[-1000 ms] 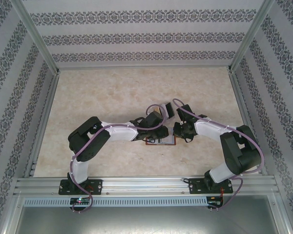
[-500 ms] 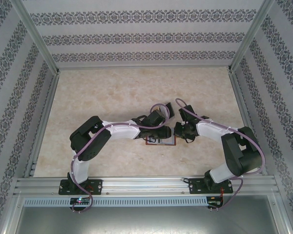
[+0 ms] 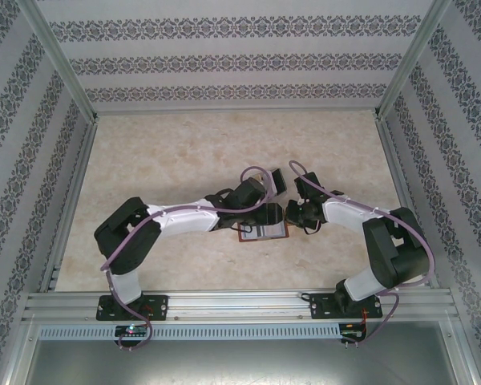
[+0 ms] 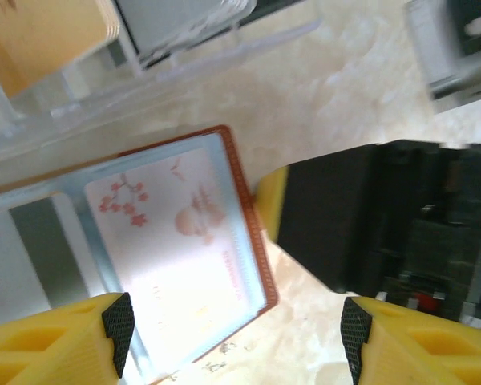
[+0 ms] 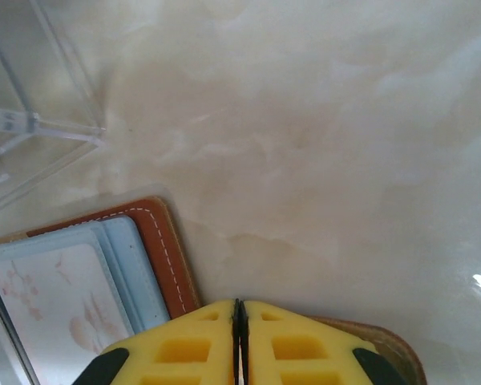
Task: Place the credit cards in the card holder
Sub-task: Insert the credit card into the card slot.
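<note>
The left gripper (image 4: pixel 236 329) now stands open above the card holder (image 4: pixel 245 200), the blossom-printed card (image 4: pixel 184 241) released in its pocket; the closed right gripper (image 5: pixel 238 321) rests on the holder's edge.

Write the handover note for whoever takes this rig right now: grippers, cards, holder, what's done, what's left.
Left gripper: open, empty, above the open card holder.
Right gripper: shut, at the holder's edge; I cannot tell whether it pins the holder.
Holder: lies open on the table, near the clear case.
Done: a pale blossom-print card sits in a sleeve.
Left: a tan card and a grey-white card stand in the clear case; they go into the holder.
</note>
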You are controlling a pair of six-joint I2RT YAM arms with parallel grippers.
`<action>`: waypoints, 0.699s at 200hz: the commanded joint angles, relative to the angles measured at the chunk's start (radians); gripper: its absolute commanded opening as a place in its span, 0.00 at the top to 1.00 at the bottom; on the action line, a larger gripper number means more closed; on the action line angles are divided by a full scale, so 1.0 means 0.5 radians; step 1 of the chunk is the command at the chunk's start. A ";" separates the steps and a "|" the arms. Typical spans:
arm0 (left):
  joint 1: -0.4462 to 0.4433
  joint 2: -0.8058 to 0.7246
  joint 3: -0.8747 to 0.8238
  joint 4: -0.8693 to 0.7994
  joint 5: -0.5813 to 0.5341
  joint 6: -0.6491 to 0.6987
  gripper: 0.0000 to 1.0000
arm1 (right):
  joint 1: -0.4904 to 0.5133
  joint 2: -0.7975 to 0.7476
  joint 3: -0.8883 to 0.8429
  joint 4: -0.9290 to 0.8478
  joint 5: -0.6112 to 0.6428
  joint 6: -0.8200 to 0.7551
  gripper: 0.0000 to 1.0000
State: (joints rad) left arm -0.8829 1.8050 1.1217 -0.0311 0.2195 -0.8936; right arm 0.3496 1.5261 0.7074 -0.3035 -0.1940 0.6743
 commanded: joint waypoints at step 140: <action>0.361 -0.217 -0.564 0.188 -0.008 -0.292 0.26 | 0.084 0.159 0.049 -0.086 -0.015 -0.063 0.88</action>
State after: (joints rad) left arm -0.7105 1.6676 0.8413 -0.0162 0.1764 -1.0111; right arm 0.3759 1.5661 0.7425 -0.2882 -0.2108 0.6544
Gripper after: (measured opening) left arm 0.749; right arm 0.115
